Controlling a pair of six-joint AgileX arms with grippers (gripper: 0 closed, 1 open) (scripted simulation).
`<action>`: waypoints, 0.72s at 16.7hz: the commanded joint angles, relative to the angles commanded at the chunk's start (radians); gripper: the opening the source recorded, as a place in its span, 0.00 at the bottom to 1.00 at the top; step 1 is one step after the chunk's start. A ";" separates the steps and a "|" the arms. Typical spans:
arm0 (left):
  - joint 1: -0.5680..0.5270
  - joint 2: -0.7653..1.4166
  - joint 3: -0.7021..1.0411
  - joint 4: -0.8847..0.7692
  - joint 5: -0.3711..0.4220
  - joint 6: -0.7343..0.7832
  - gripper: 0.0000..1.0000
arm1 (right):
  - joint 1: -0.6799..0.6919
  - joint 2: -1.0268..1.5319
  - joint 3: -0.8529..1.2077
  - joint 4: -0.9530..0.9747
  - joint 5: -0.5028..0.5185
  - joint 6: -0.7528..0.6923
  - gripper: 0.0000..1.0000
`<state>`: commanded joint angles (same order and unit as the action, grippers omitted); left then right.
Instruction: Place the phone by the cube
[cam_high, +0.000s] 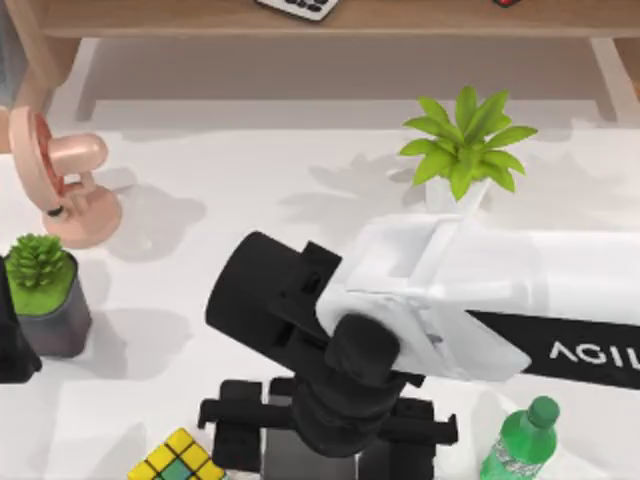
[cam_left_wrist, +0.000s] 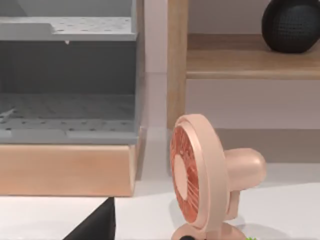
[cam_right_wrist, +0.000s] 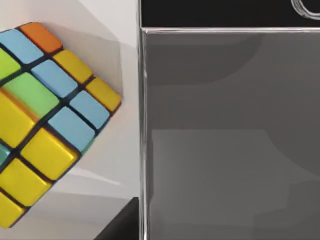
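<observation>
Right claw (cam_high: 325, 440) over phone (cam_right_wrist: 230, 135), jaw state unclear; cube (cam_right_wrist: 45, 115) just beside.

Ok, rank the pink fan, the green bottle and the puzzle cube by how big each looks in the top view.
1. Pink fan, at the table's left, plainly largest.
2. and 3. Green bottle and puzzle cube: both are cut off by the frame's bottom edge and look much alike, so I won't rank them.
</observation>
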<state>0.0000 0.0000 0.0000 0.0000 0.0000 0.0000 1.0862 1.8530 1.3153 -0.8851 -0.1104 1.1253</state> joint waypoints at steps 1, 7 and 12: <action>0.000 0.000 0.000 0.000 0.000 0.000 1.00 | 0.000 0.007 -0.009 0.006 0.016 -0.004 0.00; 0.000 0.000 0.000 0.000 0.000 0.000 1.00 | -0.001 0.069 -0.076 0.018 0.120 -0.026 0.00; 0.000 0.000 0.000 0.000 0.000 0.000 1.00 | -0.001 0.075 -0.081 0.018 0.125 -0.027 0.00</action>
<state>0.0000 0.0000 0.0000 0.0000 0.0000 0.0000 1.0849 1.9280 1.2339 -0.8671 0.0141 1.0986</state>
